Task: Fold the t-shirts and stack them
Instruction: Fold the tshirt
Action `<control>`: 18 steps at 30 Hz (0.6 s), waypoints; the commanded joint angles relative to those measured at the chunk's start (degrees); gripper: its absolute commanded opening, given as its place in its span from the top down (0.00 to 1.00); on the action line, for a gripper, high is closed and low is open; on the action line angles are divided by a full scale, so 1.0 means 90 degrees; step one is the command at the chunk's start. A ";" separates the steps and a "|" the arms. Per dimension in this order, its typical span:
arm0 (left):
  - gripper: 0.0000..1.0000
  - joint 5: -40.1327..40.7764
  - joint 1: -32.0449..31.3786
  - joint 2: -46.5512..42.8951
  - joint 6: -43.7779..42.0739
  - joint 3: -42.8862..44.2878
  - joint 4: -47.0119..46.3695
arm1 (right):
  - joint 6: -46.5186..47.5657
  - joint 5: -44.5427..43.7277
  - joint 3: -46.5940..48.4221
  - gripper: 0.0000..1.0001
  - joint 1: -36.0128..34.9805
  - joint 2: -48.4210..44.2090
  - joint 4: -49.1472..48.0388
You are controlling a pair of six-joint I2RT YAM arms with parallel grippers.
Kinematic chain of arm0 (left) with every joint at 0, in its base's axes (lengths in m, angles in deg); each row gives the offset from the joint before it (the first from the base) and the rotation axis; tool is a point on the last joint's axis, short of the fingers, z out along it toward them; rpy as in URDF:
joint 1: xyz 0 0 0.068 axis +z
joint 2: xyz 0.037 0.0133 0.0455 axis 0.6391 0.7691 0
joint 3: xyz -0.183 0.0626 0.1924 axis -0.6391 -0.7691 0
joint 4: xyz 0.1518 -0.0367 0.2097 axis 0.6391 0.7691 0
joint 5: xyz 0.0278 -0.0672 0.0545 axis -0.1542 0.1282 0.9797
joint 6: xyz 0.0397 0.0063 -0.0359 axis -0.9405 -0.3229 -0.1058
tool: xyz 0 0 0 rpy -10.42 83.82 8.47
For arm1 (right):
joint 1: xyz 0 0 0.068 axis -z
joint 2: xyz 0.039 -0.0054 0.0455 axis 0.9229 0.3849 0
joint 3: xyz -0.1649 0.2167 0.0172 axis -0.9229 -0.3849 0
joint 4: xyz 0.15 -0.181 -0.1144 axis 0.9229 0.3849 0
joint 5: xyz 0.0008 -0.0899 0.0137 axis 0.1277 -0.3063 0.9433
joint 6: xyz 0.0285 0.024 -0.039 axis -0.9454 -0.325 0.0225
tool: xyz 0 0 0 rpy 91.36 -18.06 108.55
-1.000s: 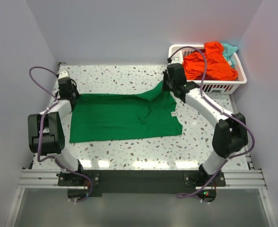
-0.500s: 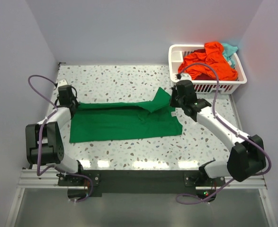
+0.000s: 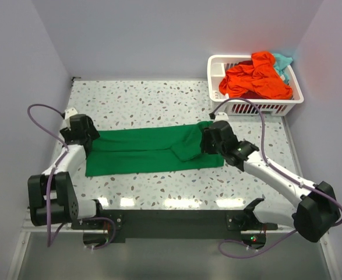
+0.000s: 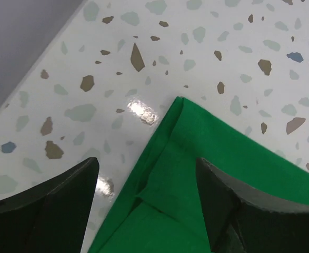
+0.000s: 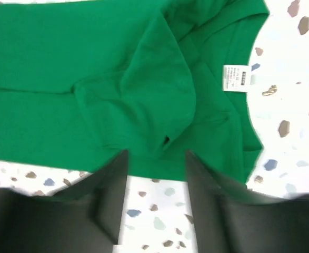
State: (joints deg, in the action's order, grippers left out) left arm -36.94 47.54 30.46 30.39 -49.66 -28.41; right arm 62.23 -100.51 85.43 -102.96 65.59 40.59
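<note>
Across the middle of the worktop (image 3: 159, 99), we find the green t-shirt (image 3: 136, 153) folded over into a long band. Both the left end effector (image 4: 146, 179) and the right end effector (image 5: 157, 174) have just let go: jaws apart, empty, above its ends. We judge this lengthwise fold complete; crosswise folds remain.

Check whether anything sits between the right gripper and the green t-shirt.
Nothing visible does. The right gripper hangs directly over the green t-shirt, jaws apart, with only cloth and tabletop beneath it. The white basket stands apart at the far right corner.
</note>
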 commanded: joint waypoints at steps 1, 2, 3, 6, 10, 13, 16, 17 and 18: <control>0.16 0.0504 -0.0057 -0.0931 0.0250 -0.0219 -0.0043 | -0.0141 -0.0490 -0.0204 0.45 -0.0039 -0.0786 0.0100; 0.15 0.0562 -0.0135 -0.1089 0.0260 -0.0268 -0.0092 | -0.0132 -0.0568 -0.0224 0.41 -0.0039 -0.0885 0.0091; 0.15 0.0650 -0.0252 -0.1226 0.0251 -0.0297 -0.0160 | -0.0103 -0.0607 -0.0224 0.38 -0.0049 -0.0944 0.0013; 0.13 0.0837 -0.0808 -0.1472 0.0153 -0.0337 -0.0665 | -0.0014 -0.0686 -0.0185 0.33 -0.0039 -0.0799 -0.0492; 0.10 -0.0069 -0.0985 -0.0733 0.0134 -0.0201 -0.1137 | 0.0141 -0.0706 0.0379 0.33 -0.0010 0.0235 -0.0876; 0.09 -0.0325 -0.0966 -0.0040 0.0124 0.0141 -0.1137 | 0.0171 -0.0443 0.0731 0.33 0.0087 0.1143 -0.1139; 0.08 -0.0617 -0.0898 0.0353 0.0153 0.0346 -0.1206 | 0.0171 -0.0072 0.0947 0.33 0.0447 0.1701 -0.1393; 0.08 -0.0677 -0.0878 0.0422 0.0153 0.0395 -0.1235 | 0.0181 -0.0003 0.0977 0.33 0.0555 0.1789 -0.1442; 0.08 -0.0745 -0.0868 0.0558 0.0163 0.0434 -0.1274 | 0.0191 0.0114 0.0967 0.33 0.0663 0.1906 -0.1481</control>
State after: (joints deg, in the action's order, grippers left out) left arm -40.48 38.95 34.48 31.72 -49.16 -35.84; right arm 63.30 -101.67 91.38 -99.74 82.00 31.82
